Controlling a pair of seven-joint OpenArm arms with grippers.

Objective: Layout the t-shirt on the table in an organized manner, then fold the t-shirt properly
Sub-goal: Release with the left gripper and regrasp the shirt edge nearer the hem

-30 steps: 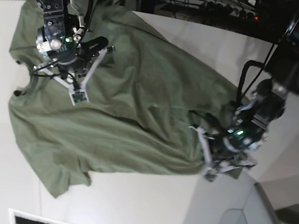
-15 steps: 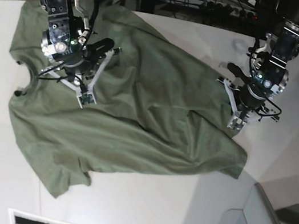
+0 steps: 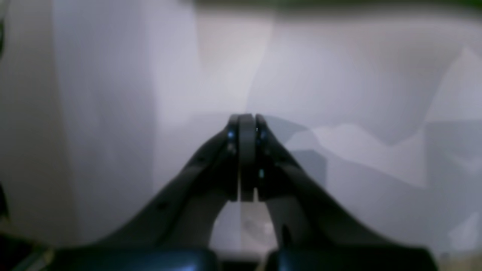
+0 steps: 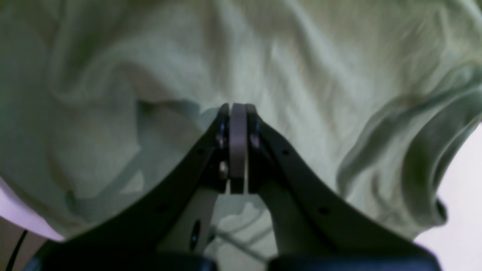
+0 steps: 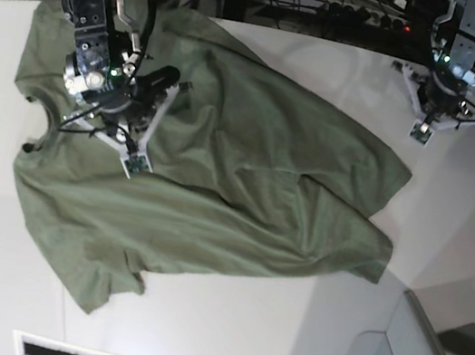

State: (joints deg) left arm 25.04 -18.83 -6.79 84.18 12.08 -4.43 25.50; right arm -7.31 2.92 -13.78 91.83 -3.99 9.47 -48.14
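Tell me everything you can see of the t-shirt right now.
The t-shirt is plain olive-green, short-sleeved, soft-looking cloth. It lies spread but rumpled on the white table, collar toward the base view's left, hem toward its right, with diagonal creases and a folded-over lower right corner. The right hand, shut, is over its collar end; contact can't be judged. The left hand is clear of it.

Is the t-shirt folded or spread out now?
Spread out, not folded: the t-shirt lies open but wrinkled and askew on the table.
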